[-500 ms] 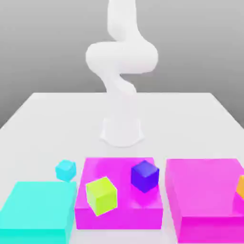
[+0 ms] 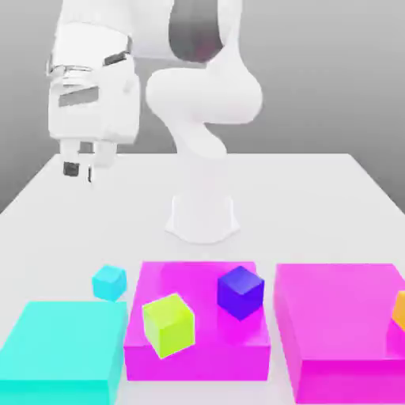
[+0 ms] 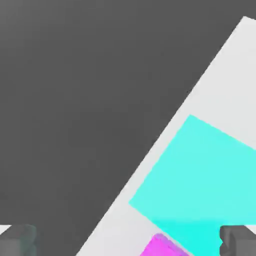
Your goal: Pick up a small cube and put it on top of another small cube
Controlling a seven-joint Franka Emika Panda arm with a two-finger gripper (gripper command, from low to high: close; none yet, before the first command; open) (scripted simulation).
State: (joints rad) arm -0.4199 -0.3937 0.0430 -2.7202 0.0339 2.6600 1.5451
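Small cyan cube (image 2: 109,282), on bench (image 2: 316,198): lies well below and nearer the camera than the gripper (image 2: 81,168) (wide open, empty).

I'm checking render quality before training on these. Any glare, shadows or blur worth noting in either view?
Exterior view: soft, even lighting; a pale glossy sheen on the magenta block near the indigo cube, which casts a faint shadow; edges look slightly soft throughout. Hand view: flat shading on the large cyan block, no glare; the end effector fingertips at the frame's edge look blurred.
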